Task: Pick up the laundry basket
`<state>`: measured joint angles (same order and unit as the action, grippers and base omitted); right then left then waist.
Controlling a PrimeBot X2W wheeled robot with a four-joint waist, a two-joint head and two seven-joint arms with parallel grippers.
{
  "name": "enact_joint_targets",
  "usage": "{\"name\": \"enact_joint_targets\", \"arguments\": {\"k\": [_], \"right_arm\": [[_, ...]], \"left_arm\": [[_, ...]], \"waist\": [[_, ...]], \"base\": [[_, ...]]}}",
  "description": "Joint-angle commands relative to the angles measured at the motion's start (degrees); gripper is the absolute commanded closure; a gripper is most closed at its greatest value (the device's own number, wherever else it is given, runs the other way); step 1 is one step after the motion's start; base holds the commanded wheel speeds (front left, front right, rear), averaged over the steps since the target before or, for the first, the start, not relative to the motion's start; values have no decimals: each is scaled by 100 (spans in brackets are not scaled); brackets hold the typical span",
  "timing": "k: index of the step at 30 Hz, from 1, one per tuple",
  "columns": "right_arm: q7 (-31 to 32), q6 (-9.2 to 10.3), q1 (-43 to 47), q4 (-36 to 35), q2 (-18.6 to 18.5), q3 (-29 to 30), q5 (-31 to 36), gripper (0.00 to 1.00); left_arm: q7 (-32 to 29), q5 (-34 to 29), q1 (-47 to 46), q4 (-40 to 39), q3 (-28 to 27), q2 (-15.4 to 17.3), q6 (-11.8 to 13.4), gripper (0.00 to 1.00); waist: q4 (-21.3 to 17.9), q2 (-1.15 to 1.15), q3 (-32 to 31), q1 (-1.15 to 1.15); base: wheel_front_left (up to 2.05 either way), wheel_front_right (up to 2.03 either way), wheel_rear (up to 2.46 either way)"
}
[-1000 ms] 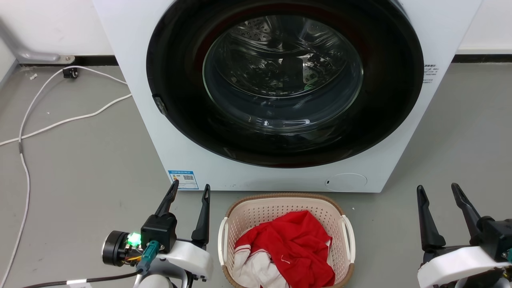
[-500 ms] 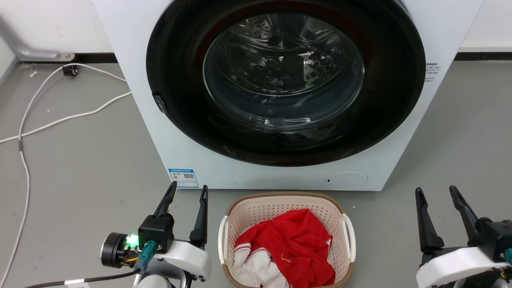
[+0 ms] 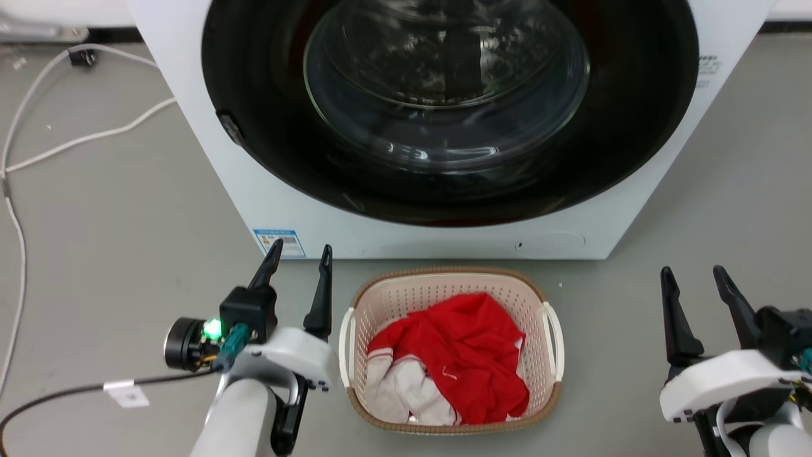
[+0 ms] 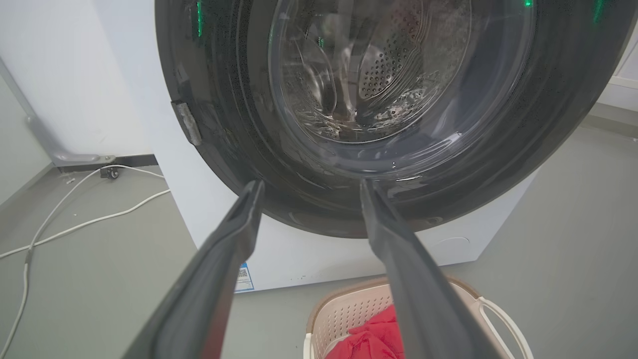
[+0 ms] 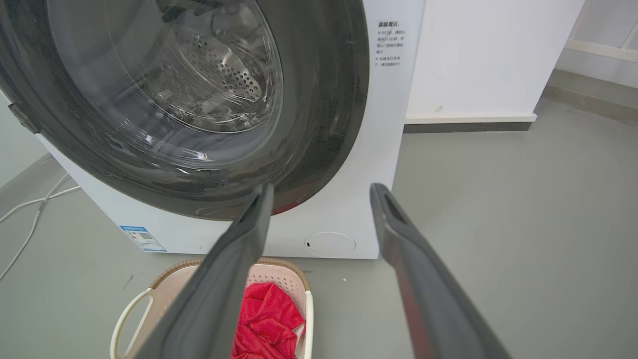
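The laundry basket (image 3: pixel 406 293) stands on the grey floor just in front of the washer, cream with a brown rim and white side handles. Red and white clothing (image 3: pixel 466 355) lies inside it. My left gripper (image 3: pixel 299 259) is open and empty, just left of the basket's left handle (image 3: pixel 346 346). Well to the right of the basket, my right gripper (image 3: pixel 693 278) is open and empty too. The left wrist view has the basket (image 4: pixel 349 311) at its bottom, below my left gripper (image 4: pixel 306 185). The right wrist view has the basket (image 5: pixel 169 279) at its lower left, beneath my right gripper (image 5: pixel 321 188).
A white front-loading washer (image 3: pixel 266 184) with a shut dark glass door (image 3: pixel 447 95) rises directly behind the basket. White cables (image 3: pixel 76 136) trail over the floor at the left. A black cable (image 3: pixel 63 393) runs from my left wrist.
The head camera has tilted down, so the washer and basket sit higher in the picture and the basket's near rim now shows. Both grippers stay open beside the basket.
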<state>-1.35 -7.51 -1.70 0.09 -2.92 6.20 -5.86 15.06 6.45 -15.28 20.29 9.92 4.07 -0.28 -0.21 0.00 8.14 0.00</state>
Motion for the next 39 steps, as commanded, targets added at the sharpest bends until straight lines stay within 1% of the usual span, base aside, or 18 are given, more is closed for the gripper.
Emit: {"name": "enact_joint_targets", "arguments": {"k": [1, 9, 17, 27, 35, 39], "right_arm": [[4, 4, -148, 102, 6, 1, 16, 0], [5, 4, -834, 811, 7, -32, 69, 0], [29, 4, -1580, 1671, 7, -267, 31, 0], [268, 4, -2683, 3115, 9, -699, -165, 0], [491, 4, -3583, 4303, 7, -1080, -324, 0], [547, 4, -3993, 4847, 8, -1299, -449, 0]], "left_arm": [[2, 35, -172, 138, -9, -8, -25, 0], [-151, 155, -989, 1069, 29, -6, -165, 0], [-471, 293, -1623, 2098, 70, 28, -337, 0], [-952, 513, -2464, 3272, 179, 206, -606, 0], [-1343, 692, -3081, 3958, 368, 407, -707, 0], [-1601, 882, -3315, 4198, 534, 435, -719, 0]], "waist": [[-60, 0, 231, 0], [-145, 0, 989, 0], [-216, 0, 1743, 0], [-330, 0, 2628, 0], [-441, 0, 3126, 0], [-497, 0, 3319, 0]], "base": [[0, 0, 0], [0, 0, 0], [0, 0, 0], [0, 0, 0], [0, 0, 0], [0, 0, 0]]}}
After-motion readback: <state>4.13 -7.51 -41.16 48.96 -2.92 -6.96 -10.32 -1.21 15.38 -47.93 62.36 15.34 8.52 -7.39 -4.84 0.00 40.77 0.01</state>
